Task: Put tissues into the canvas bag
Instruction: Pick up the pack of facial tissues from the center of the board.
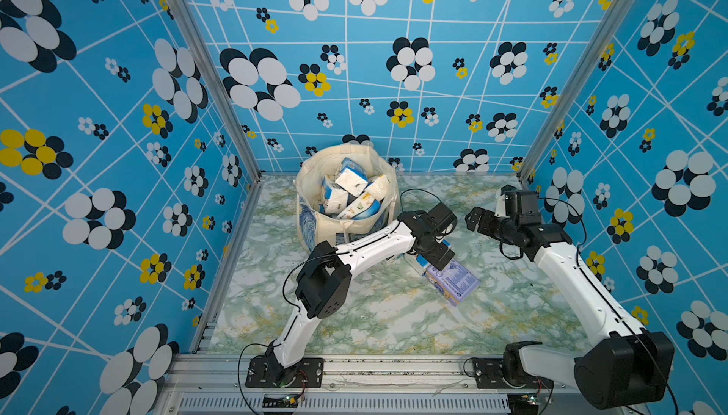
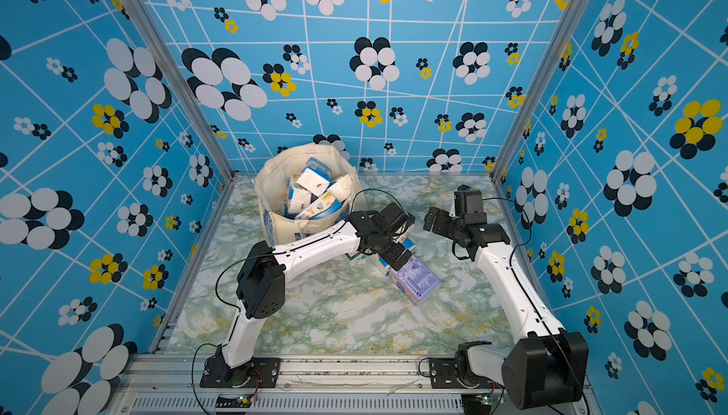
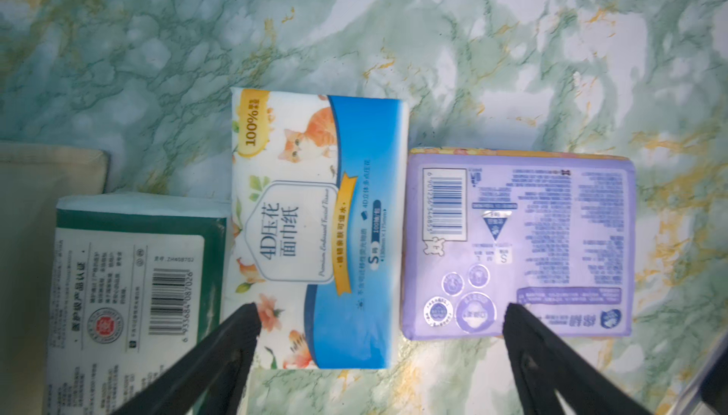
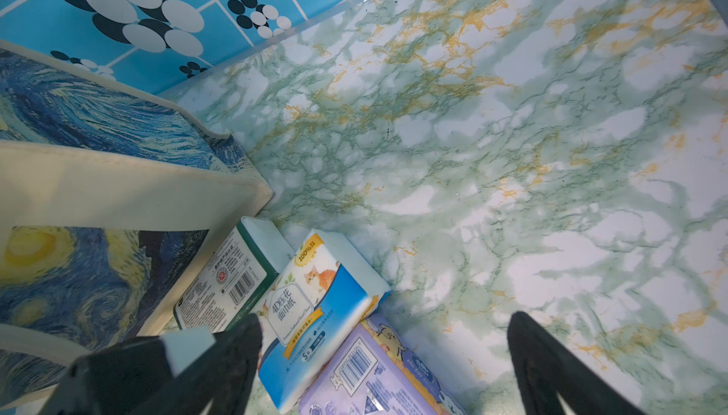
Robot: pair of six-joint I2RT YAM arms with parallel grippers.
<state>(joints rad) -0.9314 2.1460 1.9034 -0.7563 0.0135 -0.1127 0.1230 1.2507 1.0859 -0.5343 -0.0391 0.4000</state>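
Left gripper point(image 3: 378, 314) is spread wide, holding nothing, and hangs directly over three packs lying flat in a row on the green-white marbled tabletop point(image 1: 374, 314). They are a green-and-white plastic-wrapped tissue pack point(image 3: 134, 283), a blue-and-white cat-print tissue pack point(image 3: 319, 228) in the middle, and a lavender tissue pack point(image 3: 520, 243), all touching side to side.

The middle pack's long axis runs across the closing line, so the jaws would shut over its short width. One finger sits above the green/blue seam and the other above the lavender pack, so it probably needs centring before descent.

Right gripper point(image 4: 384, 326) is also spread and empty, near but further off; the left arm is nearer.

The packs are soft bricks in glossy film. The cream canvas tote bag with blue swirl print point(image 1: 309, 180) stands just beside the row, mouth open, with several packs piled inside point(image 1: 350, 188).
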